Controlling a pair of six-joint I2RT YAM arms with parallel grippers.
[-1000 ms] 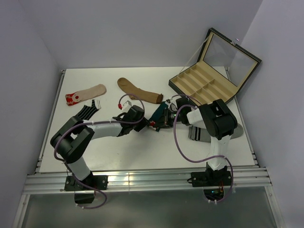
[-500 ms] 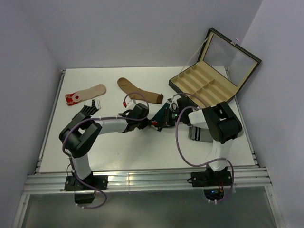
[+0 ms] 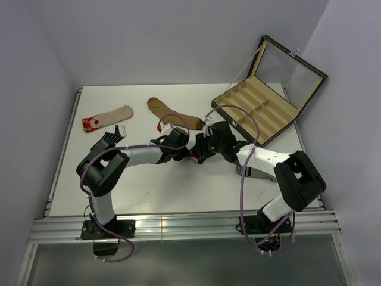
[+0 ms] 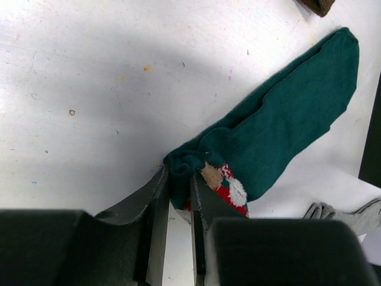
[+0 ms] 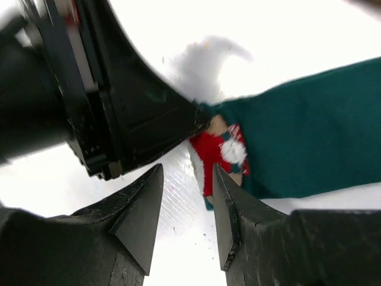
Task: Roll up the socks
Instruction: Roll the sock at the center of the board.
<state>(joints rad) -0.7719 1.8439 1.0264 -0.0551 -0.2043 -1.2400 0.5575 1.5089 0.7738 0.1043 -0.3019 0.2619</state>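
The dark teal sock (image 4: 286, 119) with the reindeer picture lies flat on the white table, its cuff end bunched. My left gripper (image 4: 178, 179) is shut on that bunched end; in the top view it (image 3: 188, 153) sits mid-table. My right gripper (image 5: 186, 173) is open and empty, low over the table beside the sock's red picture (image 5: 217, 152), facing the left fingers (image 5: 137, 113). In the top view the right gripper (image 3: 200, 156) covers most of the sock.
A brown sock (image 3: 172, 114), a beige red-toed sock (image 3: 107, 117) and a black white-striped sock (image 3: 111, 140) lie at the back left. A grey sock (image 4: 342, 211) lies under my right arm. An open compartment box (image 3: 256, 110) stands at the back right.
My right arm has risen, its gripper still at the sock's picture end. My left gripper has shifted slightly right and away, still on the sock.
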